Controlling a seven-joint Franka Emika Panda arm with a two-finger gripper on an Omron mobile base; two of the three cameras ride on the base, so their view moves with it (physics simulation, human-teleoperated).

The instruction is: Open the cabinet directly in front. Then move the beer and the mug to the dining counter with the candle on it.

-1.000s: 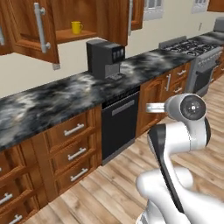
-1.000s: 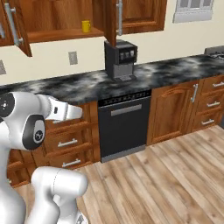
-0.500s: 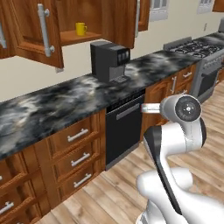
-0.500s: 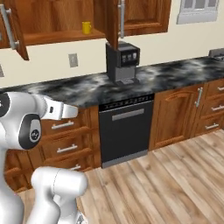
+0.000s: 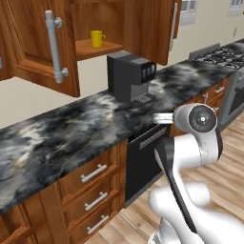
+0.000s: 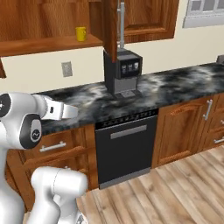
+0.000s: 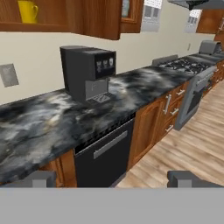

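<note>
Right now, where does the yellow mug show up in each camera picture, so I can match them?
Left base view: the mug stands upper left of centre on the open cabinet's shelf.
Right base view: the mug is at upper left, on the shelf.
Hand view: the mug is in the top left corner.
Shared landmark: the dark coffee machine on the counter, below and right of it.

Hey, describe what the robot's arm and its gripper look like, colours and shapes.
The arm is glossy white with rounded, tube-like segments, a dark band between links and round grey joint caps carrying a small mark. In the hand view the gripper ends in two small blocky dark grey fingertips. No cables show.
</note>
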